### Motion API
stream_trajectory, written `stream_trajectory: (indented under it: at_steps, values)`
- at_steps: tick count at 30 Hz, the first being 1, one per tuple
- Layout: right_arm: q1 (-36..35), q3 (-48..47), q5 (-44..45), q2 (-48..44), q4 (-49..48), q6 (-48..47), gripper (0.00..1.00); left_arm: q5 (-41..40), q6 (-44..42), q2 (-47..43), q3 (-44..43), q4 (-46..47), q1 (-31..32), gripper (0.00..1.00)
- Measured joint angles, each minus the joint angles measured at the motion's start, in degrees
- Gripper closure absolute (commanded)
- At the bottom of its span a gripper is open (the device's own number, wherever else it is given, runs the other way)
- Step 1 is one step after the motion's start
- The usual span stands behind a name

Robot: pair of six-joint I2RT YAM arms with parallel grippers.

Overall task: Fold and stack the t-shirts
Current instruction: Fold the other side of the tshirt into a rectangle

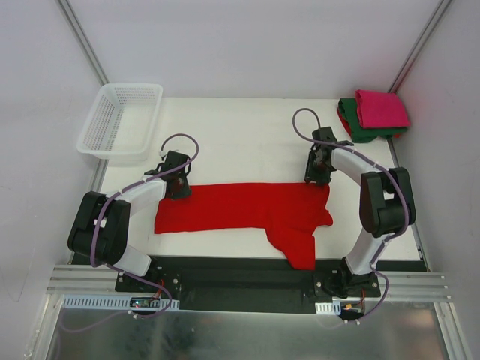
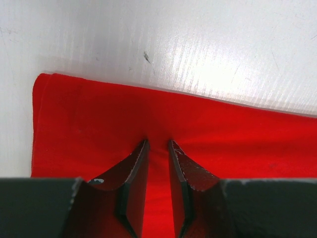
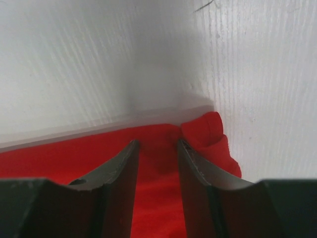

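The bright red t-shirt (image 1: 247,210) lies spread across the near half of the table, with one part hanging down towards the front edge. My left gripper (image 1: 178,187) is at its far left edge, jaws nearly together and pinching red cloth (image 2: 237,134) with creases running into the gap (image 2: 157,142). My right gripper (image 1: 315,178) is at its far right corner, jaws part open over the red cloth (image 3: 49,161). The magenta-pink t-shirt (image 1: 381,107) lies folded on the folded dark green t-shirt (image 1: 352,124) at the back right corner.
A white plastic mesh basket (image 1: 120,124) stands at the back left, partly over the table's (image 1: 247,139) left edge. A black strip and metal rail with both arm bases run along the near edge.
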State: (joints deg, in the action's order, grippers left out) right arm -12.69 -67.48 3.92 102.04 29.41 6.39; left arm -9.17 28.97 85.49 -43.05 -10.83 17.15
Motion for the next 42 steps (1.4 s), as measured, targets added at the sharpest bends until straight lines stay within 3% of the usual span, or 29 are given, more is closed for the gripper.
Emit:
stream_trajectory:
  at_steps: [15, 21, 27, 32, 42]
  values:
    - [-1.4, -5.27, 15.8, 3.96, 8.13, -0.44, 0.6, 0.0, 0.0, 0.02, -0.02, 0.0, 0.0, 0.78]
    - [-1.4, -6.95, 18.21, 5.68, 8.92, -0.46, 0.6, 0.0, 0.0, 0.02, 0.0, 0.0, 0.0, 0.78]
    - [0.17, -3.04, 8.96, 1.86, 3.02, 0.11, 0.59, 0.0, 0.0, 0.02, 0.0, 0.0, 0.0, 0.78]
    - [7.39, -0.11, -1.73, -4.28, -2.23, 1.42, 0.58, 0.02, -0.02, 0.02, -0.02, 0.0, 0.0, 0.78]
    - [16.74, -0.33, -9.73, -9.81, -5.86, 2.54, 0.57, 0.07, -0.02, 0.63, -0.7, -0.31, 0.0, 0.78]
